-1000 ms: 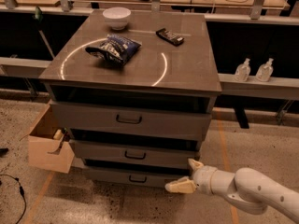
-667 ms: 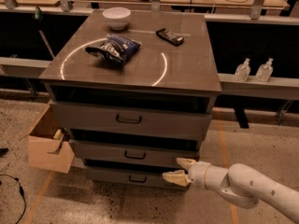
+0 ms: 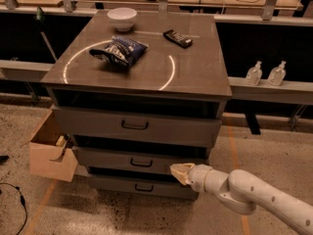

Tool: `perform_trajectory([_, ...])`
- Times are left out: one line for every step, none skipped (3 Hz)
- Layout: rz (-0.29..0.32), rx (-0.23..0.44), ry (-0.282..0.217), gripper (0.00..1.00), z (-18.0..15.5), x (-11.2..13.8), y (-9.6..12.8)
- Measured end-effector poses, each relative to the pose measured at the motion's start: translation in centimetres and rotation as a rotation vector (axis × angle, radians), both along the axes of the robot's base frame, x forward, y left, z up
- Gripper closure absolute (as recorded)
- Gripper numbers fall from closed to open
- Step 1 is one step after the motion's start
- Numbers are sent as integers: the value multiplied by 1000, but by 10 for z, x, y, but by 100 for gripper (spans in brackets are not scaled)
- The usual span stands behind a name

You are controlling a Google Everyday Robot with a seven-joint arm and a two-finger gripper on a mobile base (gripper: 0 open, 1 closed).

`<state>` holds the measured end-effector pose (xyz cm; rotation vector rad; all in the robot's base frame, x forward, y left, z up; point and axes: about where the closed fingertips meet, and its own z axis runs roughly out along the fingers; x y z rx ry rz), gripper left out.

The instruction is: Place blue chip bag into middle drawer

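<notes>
The blue chip bag point(image 3: 119, 51) lies crumpled on the grey cabinet top point(image 3: 195, 72), left of centre, inside a bright ring of light. The middle drawer point(image 3: 117, 160) is the second of three, with a low grey front and a small dark bar handle point(image 3: 141, 163). It is pulled out a little. My gripper point(image 3: 179, 172) is low at the right part of that drawer's front, right of the handle, on a white arm coming in from the lower right. It holds nothing.
A white bowl point(image 3: 122, 18) stands at the back left of the cabinet top. A small black bar packet point(image 3: 177, 38) lies at the back right. A tan cardboard box point(image 3: 49, 148) stands at the cabinet's left side. Two clear bottles point(image 3: 265, 74) stand on a ledge at right.
My gripper has moved left and slightly up, from below the cabinet's right corner to the middle drawer's front. The chip bag has not moved.
</notes>
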<state>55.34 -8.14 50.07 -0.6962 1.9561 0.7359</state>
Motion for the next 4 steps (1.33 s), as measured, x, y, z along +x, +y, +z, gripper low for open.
perform_trajectory([-31, -1, -46, 100, 1, 20, 9])
perform_trajectory([-80, -12, -92, 100, -6, 47, 20])
perform_trajectory([-129, -20, -98, 100, -13, 62, 21])
perform_trajectory([-191, -3, -105, 100, -16, 79, 26])
